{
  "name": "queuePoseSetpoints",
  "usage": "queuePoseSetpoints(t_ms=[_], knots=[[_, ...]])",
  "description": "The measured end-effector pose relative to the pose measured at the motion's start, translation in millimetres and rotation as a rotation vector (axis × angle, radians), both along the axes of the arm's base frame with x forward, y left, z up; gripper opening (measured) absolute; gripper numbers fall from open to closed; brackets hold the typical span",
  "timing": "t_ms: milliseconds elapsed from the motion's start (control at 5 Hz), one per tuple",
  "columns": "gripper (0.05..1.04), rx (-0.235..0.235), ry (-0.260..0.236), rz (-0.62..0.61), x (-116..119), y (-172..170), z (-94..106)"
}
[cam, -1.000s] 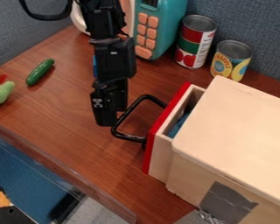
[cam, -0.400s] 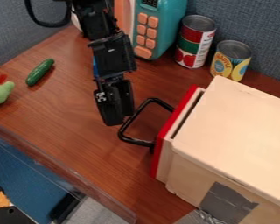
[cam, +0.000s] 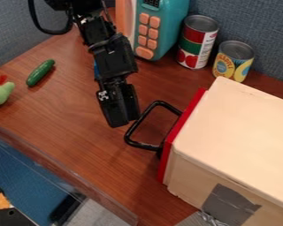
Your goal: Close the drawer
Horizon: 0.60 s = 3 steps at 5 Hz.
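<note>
Pincer (cam: 121,122) is at the outer bar of the black handle (cam: 133,132), left of centre, can't tell if it's open or closed; the drawer (cam: 180,134) sits right of centre, red front looking flush or almost flush with the wooden box (cam: 241,128), so I read this as the end of the push: next, a light nudge to confirm seating, then back off without snagging the handle. Brown wood counter (cam: 67,128) underneath, two cans (cam: 197,42) upper right, blue-grey fabric partition (cam: 256,20) behind.
</note>
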<state>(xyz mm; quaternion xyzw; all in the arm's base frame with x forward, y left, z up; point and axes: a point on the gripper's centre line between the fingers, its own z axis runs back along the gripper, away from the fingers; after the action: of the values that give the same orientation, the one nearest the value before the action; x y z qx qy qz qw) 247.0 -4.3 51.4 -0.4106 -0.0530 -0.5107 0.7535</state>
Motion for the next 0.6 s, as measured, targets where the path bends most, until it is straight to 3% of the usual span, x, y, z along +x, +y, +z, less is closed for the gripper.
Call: queuePoseSetpoints(t_ms=[200, 400, 600], knots=[[0.999, -0.096, 0.045, 0.007, -1.2, -4.3, -0.3], [0.999, -0.161, 0.096, -0.007, -6.4, -8.1, -0.1], [1.001, -0.179, 0.115, -0.011, -7.7, -9.1, 0.5]])
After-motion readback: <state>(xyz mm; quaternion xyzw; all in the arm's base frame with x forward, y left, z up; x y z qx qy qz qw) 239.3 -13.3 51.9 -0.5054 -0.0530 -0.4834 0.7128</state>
